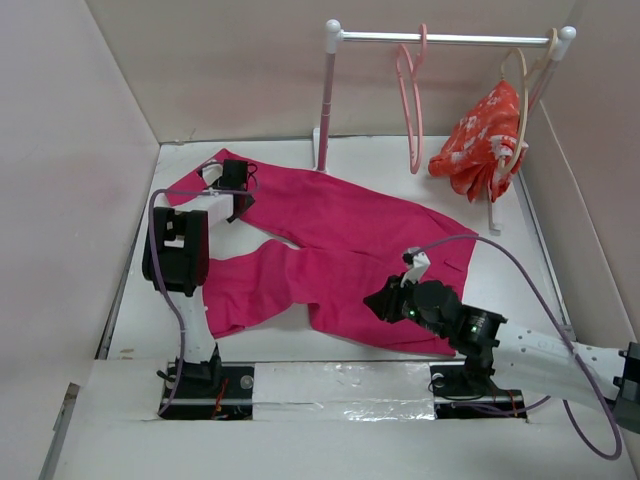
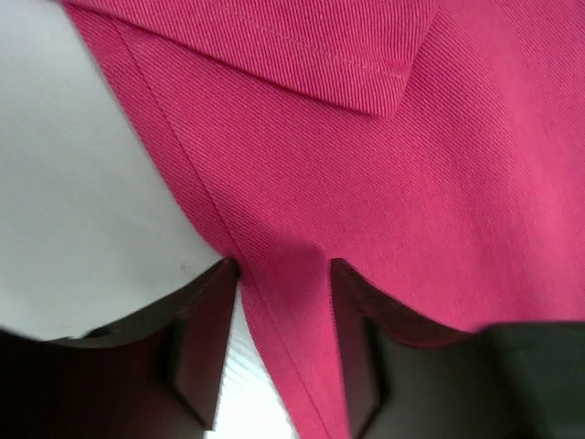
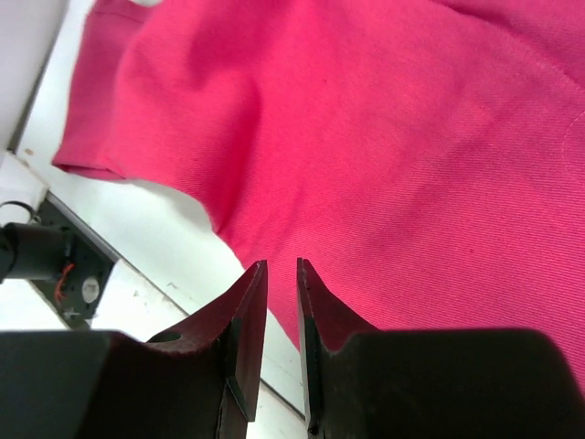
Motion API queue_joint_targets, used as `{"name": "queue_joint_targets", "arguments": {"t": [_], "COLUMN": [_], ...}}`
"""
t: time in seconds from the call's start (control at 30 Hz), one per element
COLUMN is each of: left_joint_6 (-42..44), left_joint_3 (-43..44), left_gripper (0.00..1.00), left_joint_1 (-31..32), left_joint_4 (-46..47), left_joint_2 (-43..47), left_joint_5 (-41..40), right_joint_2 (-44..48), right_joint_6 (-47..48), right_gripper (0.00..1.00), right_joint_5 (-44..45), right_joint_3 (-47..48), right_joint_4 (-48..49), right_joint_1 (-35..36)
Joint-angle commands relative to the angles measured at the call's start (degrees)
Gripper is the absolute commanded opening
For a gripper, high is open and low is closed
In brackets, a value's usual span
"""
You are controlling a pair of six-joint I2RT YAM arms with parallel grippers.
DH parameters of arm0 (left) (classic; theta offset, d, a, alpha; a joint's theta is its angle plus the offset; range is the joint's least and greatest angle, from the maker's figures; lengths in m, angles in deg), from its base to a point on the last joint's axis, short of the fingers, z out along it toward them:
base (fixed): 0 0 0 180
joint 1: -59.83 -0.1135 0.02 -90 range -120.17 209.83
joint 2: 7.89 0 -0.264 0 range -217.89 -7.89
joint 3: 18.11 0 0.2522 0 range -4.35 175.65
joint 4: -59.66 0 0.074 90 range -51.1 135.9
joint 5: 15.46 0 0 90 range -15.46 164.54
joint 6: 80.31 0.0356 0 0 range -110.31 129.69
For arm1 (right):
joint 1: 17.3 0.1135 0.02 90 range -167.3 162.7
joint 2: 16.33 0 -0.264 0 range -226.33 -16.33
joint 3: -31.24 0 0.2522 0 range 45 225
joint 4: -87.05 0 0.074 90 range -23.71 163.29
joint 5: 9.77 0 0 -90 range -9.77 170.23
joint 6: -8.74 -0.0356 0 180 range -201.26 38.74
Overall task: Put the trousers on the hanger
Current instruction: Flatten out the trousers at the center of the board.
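Item: magenta trousers, lying flat on the white counter. Their long axis runs left to right, with both legs pointing left, one to the far-left corner and one to the near-left. Only the overhead view shows the rail at the back, where the salmon-pink hanger hangs bare. A floral garment hangs further right. Left arm: stretched forward to the far leg's end, left tool over the cloth. Its wrist view alone shows the jaws apart with the trouser edge lying between the fingers, and a folded-over flap beyond. Right arm: bent low, right tool at the near edge of the trousers. Its wrist view shows the jaws parted by a narrow slit, with nothing held.
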Motion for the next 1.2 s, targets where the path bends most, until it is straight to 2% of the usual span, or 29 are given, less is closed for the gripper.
{"name": "queue_joint_targets", "arguments": {"t": [0.0, 0.13, 0.17, 0.27, 0.43, 0.53, 0.67, 0.7, 0.8, 0.83, 0.87, 0.93, 1.0, 1.03, 1.1, 1.17], "left_joint_6": [0.6, 0.8, 0.7, 0.6, 0.9, 1.1, -1.5, -2.9, -3.9, -4.2, -3.6, -1.1, -0.4, 0.0, 0.7, 1.7], "left_joint_3": [5.2, 5.5, 5.2, 2.4, -9.7, -17.1, -20.2, -21.3, -23.2, -23.4, -24.0, -23.9, -20.6, -19.0, -13.9, -11.2], "left_gripper": [0.39, 0.03, 0.00, 0.00, 0.00, 0.00, 0.00, 0.02, 0.37, 0.53, 0.57, 0.58, 0.55, 0.49, 0.42, 0.39], "left_joint_1": [-0.3, -0.8, -0.8, -0.8, -0.8, 3.0, 5.1, 5.2, 5.2, 5.2, 5.2, 5.2, 5.2, 5.2, 5.2, 5.2], "left_joint_4": [-6.4, -9.2, -9.2, -8.9, -4.5, -3.2, -6.4, -7.4, -8.9, -8.4, -7.4, -4.0, -4.1, -6.3, -8.6, -11.1], "left_joint_2": [-3.2, -5.5, -5.2, -2.2, 7.0, 14.7, 20.5, 21.9, 28.1, 29.6, 32.6, 34.1, 32.0, 30.3, 23.5, 17.2], "left_joint_5": [-1.5, -2.8, -2.4, -3.1, -1.7, -3.4, -7.0, -7.5, -10.6, -11.7, -11.2, -9.7, -9.8, -10.4, -11.0, -12.5], "right_joint_2": [3.1, 4.9, 5.0, 4.9, 3.3, 2.0, -0.3, -0.8, -2.3, -2.7, -3.2, -3.8, -4.5, -4.8, -5.2, -5.1], "right_joint_6": [0.3, 0.5, 0.6, 1.2, 2.2, 4.3, 6.0, 6.4, 6.9, 7.0, 7.0, 6.6, 6.2, 6.1, 5.8, 5.6], "right_gripper": [0.25, 0.26, 0.26, 0.26, 0.26, 0.27, 0.28, 0.28, 0.30, 0.30, 0.30, 0.30, 0.29, 0.27, 0.20, 0.17], "right_joint_5": [1.9, 3.4, 3.7, 3.6, 6.7, 8.3, 8.3, 8.3, 8.6, 8.7, 8.2, 7.6, 7.0, 6.9, 6.3, 6.2], "right_joint_3": [-0.6, -0.6, -0.3, 0.3, 2.0, 4.4, 8.0, 8.7, 10.5, 10.5, 10.2, 9.6, 8.7, 8.4, 8.0, 7.8], "right_joint_4": [-0.4, -0.4, -2.1, -2.2, -2.0, -2.8, -3.1, -3.5, -4.8, -4.5, -3.7, -2.7, -1.4, -1.2, -1.2, -1.2], "right_joint_1": [0.5, 0.5, 0.5, 0.5, 1.0, 1.0, 1.0, 1.0, 0.5, 0.5, 0.5, 0.5, 0.5, 0.5, 0.5, 0.5]}}
